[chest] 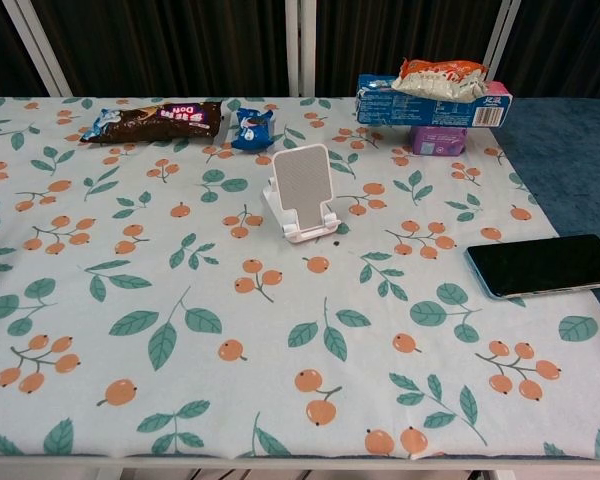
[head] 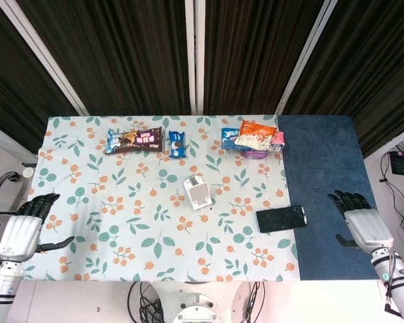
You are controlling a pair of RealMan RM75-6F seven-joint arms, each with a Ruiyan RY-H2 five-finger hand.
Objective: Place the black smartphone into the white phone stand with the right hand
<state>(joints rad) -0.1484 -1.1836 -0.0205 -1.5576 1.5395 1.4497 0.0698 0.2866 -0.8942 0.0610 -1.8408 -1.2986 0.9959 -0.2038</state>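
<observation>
1. Flat black glass-faced smartphone (head: 281, 219) is lying untouched on the table (head: 108, 202), right of the empty white plastic phone stand (head: 199, 192).
2. Right hand (head: 361, 224) is hovering nearby, fingers spread, holding nothing; everything is remaining.

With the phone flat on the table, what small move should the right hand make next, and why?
Probably reach left toward the black smartphone. The right hand is open over the blue cloth, apart from the phone, and the white phone stand is empty.
</observation>
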